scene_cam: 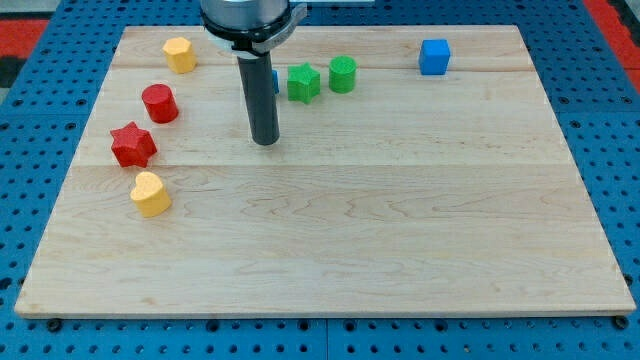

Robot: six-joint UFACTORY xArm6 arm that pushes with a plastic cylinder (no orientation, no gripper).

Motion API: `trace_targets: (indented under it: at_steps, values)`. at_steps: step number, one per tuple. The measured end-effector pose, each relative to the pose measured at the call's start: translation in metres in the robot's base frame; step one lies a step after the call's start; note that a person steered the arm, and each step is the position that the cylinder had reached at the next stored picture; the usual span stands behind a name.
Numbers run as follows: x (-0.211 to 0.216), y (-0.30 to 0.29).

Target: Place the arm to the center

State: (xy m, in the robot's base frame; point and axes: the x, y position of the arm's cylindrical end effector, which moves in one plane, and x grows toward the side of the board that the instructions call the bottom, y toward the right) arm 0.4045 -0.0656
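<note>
My tip rests on the wooden board, left of the board's middle and touching no block. The rod rises toward the view's top and hides most of a blue block behind it. A green star block and a green cylinder sit to the right of the rod near the top. A red cylinder, a red star and a yellow heart block lie well to the left of the tip.
A yellow hexagonal block sits at the top left and a blue cube at the top right. The board lies on a blue pegboard with red patches in the top corners.
</note>
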Motion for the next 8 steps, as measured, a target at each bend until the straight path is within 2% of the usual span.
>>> trace_targets:
  at_steps: [8]
  values:
    - [0.0,0.033]
